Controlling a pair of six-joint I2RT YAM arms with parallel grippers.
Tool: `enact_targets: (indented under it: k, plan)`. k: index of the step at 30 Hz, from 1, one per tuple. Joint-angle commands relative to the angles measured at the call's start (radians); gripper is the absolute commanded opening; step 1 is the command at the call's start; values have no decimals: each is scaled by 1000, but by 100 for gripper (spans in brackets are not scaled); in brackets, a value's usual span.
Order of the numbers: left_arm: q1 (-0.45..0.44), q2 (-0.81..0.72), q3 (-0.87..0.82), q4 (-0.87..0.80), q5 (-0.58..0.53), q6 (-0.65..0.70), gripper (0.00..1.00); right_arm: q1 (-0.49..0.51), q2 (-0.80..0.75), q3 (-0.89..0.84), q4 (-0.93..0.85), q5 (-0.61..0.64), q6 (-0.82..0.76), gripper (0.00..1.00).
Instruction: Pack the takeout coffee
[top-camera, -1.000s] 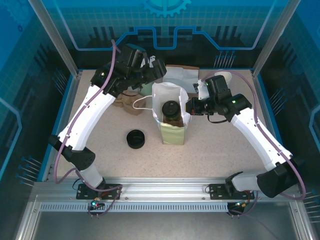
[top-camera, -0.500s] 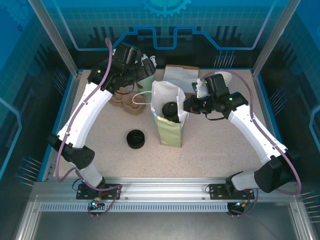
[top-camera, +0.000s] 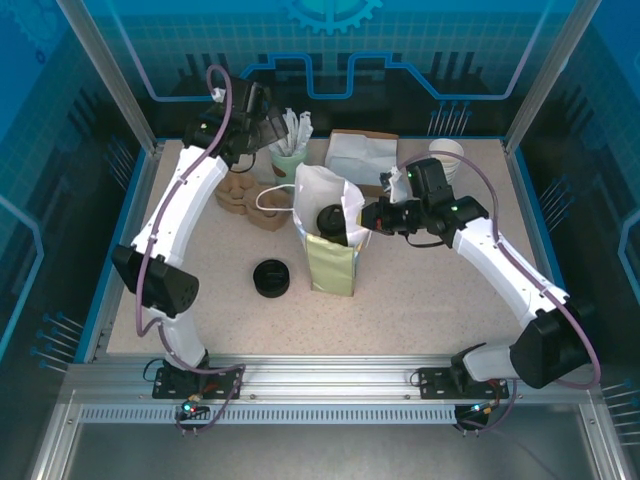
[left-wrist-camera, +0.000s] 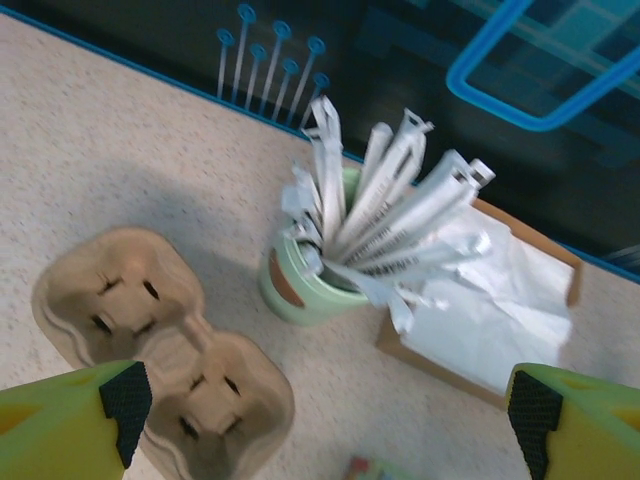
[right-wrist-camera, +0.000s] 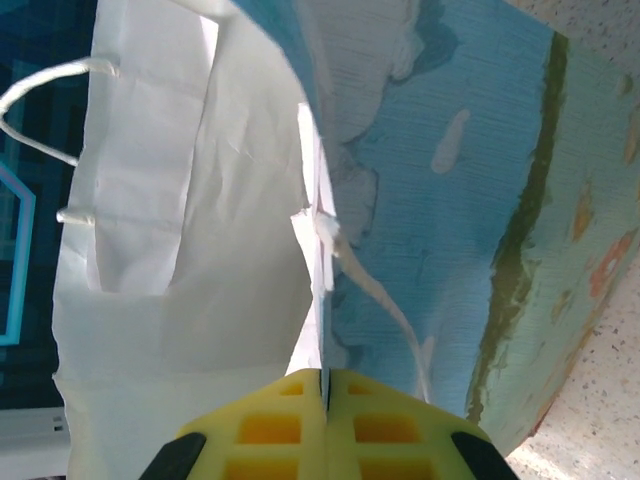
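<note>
Your table (top-camera: 430, 300) has a speckled beige top edged by a thin blue strip (top-camera: 97, 318). Behind it and to both sides stand translucent blue panels (top-camera: 420, 50) printed with circuit lines and a gear (top-camera: 330, 12), framed by aluminium posts (top-camera: 103, 75). A slotted aluminium rail (top-camera: 320, 385) runs along its near edge. The light is even.

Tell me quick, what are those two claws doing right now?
Left gripper: open, holding nothing.
Right gripper: shut, pinching the paper bag rim.
</note>
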Motion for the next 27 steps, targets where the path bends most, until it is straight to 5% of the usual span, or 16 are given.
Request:
enact_targets:
  k: [1,6,17,27]
  plan:
    - [11,33,58,60,-79,74,94,17,-27,-11,-3,7,1,0]
    - [27,64,50,124,-64,87,94,16,-22,2,-33,-9,-54,10]
    - [29,52,-88,244,-37,40,94,-39,-2,142,-236,-57,-232,53]
    - [32,-71,-352,368,-18,93,93,-90,-162,220,-360,96,-274,58]
